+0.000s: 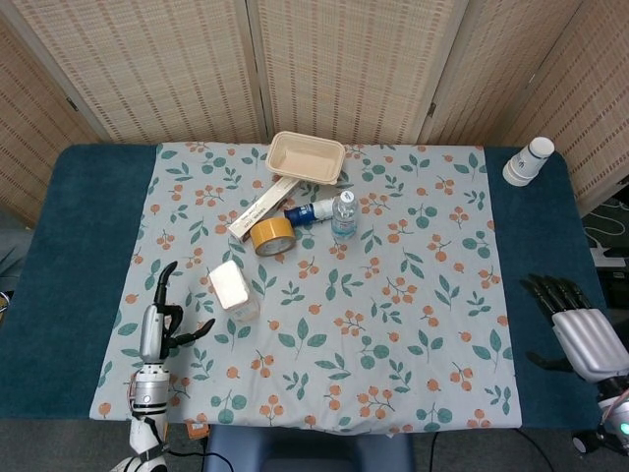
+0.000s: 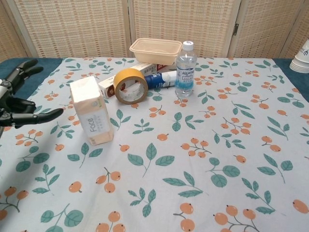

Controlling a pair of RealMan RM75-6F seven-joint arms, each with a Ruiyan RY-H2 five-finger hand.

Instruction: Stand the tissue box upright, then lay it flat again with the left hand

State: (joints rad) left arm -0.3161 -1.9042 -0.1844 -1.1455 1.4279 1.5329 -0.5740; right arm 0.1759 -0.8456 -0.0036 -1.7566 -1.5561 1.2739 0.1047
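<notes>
The tissue box (image 2: pixel 91 110) is being seen standing on its short end, just in front of and to the left of the tape roll (image 2: pixel 130 86), with nothing touching it; the first half of the task is judged done, and the laying flat is judged the step in hand. For that step, the box is best being approached from its left side, high up near its top edge. It should then be tipped slowly toward open cloth and away from the tape roll, so that it is being lowered rather than dropped. A light plastic-wrapped tissue box of this kind is judged easy to knock over or to slide, so gentle contact is being called for.

The box is being shown as a pale cream block with a slim upright shape, dark lettering running down its front face and a slightly rumpled top.

The left robot hand (image 2: pixel 14 99) is being held well to the left of the box, apart from it, its fingers spread and nothing in them. The right robot hand (image 1: pixel 582 329) is being kept far to the right of the box, off the patterned cloth, fingers extended and holding nothing. The surface (image 1: pixel 88 246) is being covered by a cloth printed with leaves and berries.
</notes>
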